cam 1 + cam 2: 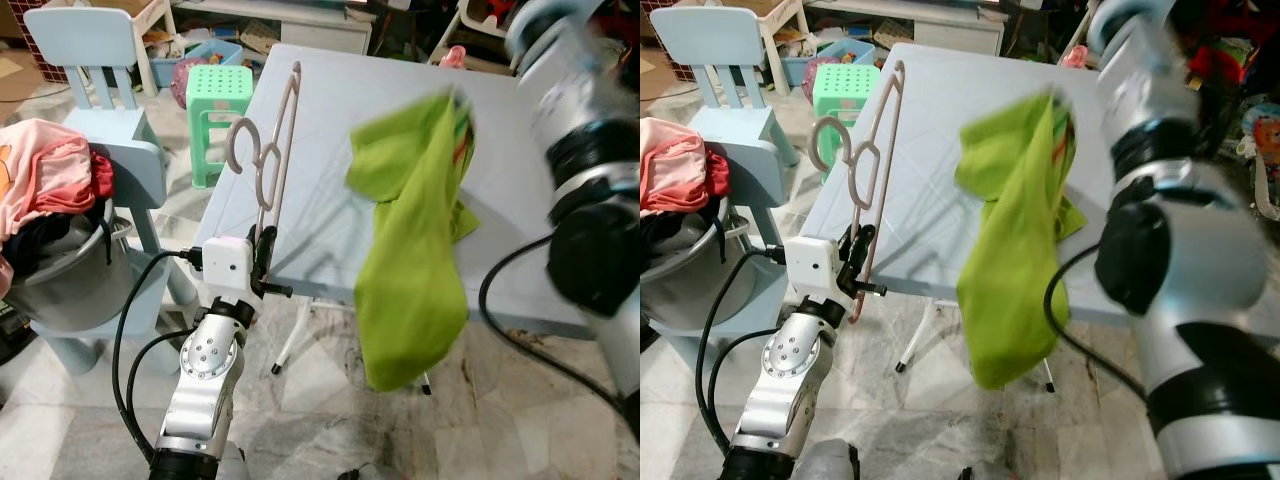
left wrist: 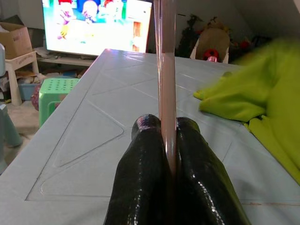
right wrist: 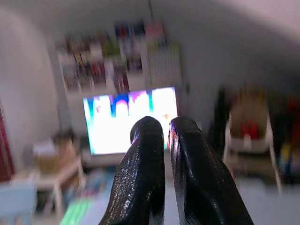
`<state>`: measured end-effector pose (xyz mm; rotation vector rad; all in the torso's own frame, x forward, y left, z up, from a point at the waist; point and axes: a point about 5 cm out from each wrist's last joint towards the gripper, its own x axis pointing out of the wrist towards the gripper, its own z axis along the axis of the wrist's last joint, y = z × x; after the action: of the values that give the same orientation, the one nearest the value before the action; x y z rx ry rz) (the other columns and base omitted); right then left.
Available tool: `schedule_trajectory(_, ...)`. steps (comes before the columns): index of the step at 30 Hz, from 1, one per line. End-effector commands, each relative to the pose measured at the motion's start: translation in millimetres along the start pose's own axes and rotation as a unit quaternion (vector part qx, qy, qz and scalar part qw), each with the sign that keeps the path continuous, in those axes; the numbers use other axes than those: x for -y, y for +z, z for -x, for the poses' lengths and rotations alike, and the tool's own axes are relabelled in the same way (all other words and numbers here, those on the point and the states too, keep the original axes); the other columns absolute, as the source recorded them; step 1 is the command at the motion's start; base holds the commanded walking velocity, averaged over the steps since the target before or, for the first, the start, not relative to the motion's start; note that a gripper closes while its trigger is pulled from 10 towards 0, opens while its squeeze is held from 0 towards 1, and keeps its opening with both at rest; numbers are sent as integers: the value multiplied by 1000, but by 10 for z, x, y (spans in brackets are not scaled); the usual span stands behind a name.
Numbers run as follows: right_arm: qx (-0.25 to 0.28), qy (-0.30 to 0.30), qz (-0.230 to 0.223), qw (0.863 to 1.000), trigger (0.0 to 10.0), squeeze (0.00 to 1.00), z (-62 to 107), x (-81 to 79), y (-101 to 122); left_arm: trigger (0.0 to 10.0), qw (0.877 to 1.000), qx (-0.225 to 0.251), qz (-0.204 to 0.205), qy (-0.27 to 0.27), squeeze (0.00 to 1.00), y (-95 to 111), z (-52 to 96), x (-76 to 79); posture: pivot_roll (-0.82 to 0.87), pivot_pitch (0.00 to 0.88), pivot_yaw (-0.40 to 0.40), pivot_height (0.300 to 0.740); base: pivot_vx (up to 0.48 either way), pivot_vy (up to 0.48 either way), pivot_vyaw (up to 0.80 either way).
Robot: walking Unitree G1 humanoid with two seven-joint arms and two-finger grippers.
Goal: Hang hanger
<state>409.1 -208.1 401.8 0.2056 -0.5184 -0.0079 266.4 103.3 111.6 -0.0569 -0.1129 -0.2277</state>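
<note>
Pale pink plastic hanger (image 1: 272, 150), thin frame, hook end curled into a loop on its left side. Stands upright, slightly tilted, over the near-left edge of the light blue table (image 1: 330, 230). One of its shoulder arms is pinched between the closed black fingers of the left gripper (image 2: 168, 140); that arm runs straight up between them in the left wrist view. No clothing is on the hanger. Green garment (image 1: 415, 240) hangs in the air just to its right, apart from it, blurred.
</note>
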Motion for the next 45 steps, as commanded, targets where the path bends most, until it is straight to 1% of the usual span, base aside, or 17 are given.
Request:
schedule_trajectory(1,15,-6,19,1000,0,0,11,112,62,10000,1000,-7,4,6,0,-9,-1,22,70,0,-126,740,0,0,0)
schedule_trajectory(3,7,-4,30,1000,0,0,30,158,25,10000,1000,-7,4,6,0,-11,-1,31,68,0,-125,740,0,0,0)
schedule_trajectory(4,-31,-5,54,998,7725,0,94,238,-169,10000,1000,-6,5,4,0,-10,-5,45,67,0,-125,740,0,0,0)
schedule_trajectory(5,-48,-6,66,997,7725,0,124,270,-251,10000,1000,-6,5,4,0,-9,-7,50,67,0,-125,740,0,0,0)
schedule_trajectory(6,-86,-6,100,991,10000,0,194,332,-425,10000,1000,-6,6,3,0,-11,-15,52,69,0,-125,740,0,0,0)
schedule_trajectory(7,-110,1,107,988,10000,333,252,380,-546,10000,1000,-6,6,3,0,-11,-18,50,68,0,-125,740,0,0,0)
schedule_trajectory(8,-130,8,109,985,10000,1000,307,420,-649,10000,1000,-6,6,3,0,-11,-20,49,68,0,-125,740,0,0,0)
schedule_trajectory(11,-209,51,111,970,10000,1000,557,548,-1037,10000,1000,-8,5,2,0,-20,-26,41,64,0,-115,740,0,0,0)
schedule_trajectory(14,-244,94,102,960,10000,1000,724,607,-1228,10000,1000,-9,4,0,0,-26,-27,36,58,0,-101,740,0,0,0)
schedule_trajectory(19,-271,138,102,947,10000,1000,891,669,-1373,10000,1000,-10,4,-6,0,-26,-39,40,53,0,-89,740,0,0,0)
schedule_trajectory(25,-284,241,68,926,10000,1000,1144,738,-1452,10000,1000,-11,1,-19,0,-21,-76,42,41,0,-68,740,0,0,0)
schedule_trajectory(26,-306,289,80,904,10000,1000,1303,783,-1504,10000,1000,-12,1,-21,0,-23,-84,41,39,0,-64,740,0,0,0)
schedule_trajectory(29,-355,347,88,864,10000,1000,1580,856,-1613,10000,1000,-15,0,-25,0,-37,-94,41,36,0,-56,740,0,0,0)
schedule_trajectory(33,-396,389,104,826,10000,1000,1808,896,-1696,10000,999,-19,0,-33,0,-52,-93,61,33,0,-48,740,0,0,0)
schedule_trajectory(35,-417,393,119,810,10000,1000,1921,909,-1759,10000,999,-21,-2,-37,0,-64,-92,62,32,0,-43,740,0,0,0)
schedule_trajectory(38,-451,349,153,807,10000,1000,2001,983,-1891,10000,999,-21,-3,-37,0,-62,-97,59,34,0,-42,740,0,0,0)
schedule_trajectory(45,-487,314,177,795,10000,1000,2192,948,-2057,10000,999,-22,-2,-35,0,-66,-86,50,36,0,-43,740,0,0,0)
